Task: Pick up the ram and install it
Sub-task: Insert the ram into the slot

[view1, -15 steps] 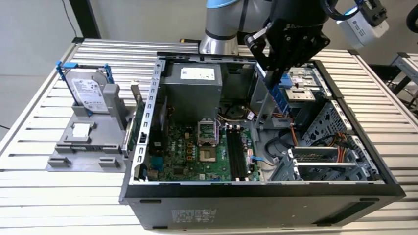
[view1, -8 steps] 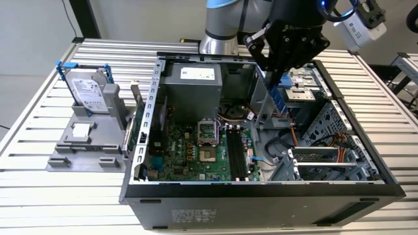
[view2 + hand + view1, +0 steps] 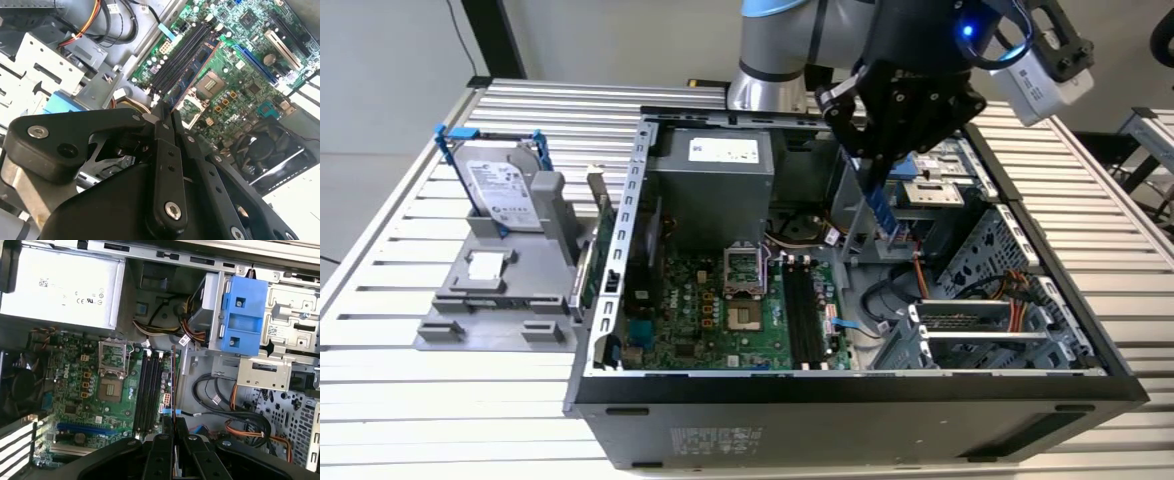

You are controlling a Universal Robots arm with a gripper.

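My gripper (image 3: 870, 158) hangs over the open computer case (image 3: 854, 385), shut on the ram (image 3: 881, 205). The ram is a narrow blue board that hangs down on edge from the fingers, above the inside of the case. In the first wrist view the ram (image 3: 173, 385) runs as a thin line out from the gripper (image 3: 173, 427), just beside the black memory slots (image 3: 150, 390) and parallel to them. In the second wrist view the ram (image 3: 195, 75) reaches from the gripper (image 3: 165, 112) toward the same slots (image 3: 180, 55). The slots (image 3: 803, 315) lie on the green motherboard (image 3: 707, 320).
A grey power supply (image 3: 720, 170) fills the case's back corner. A blue drive bracket (image 3: 244, 315), metal drive cages and loose cables (image 3: 250, 430) sit beside the slots. A hard drive (image 3: 500, 190) stands on a grey stand at the exterior view's left. A black fan (image 3: 265, 145) borders the motherboard.
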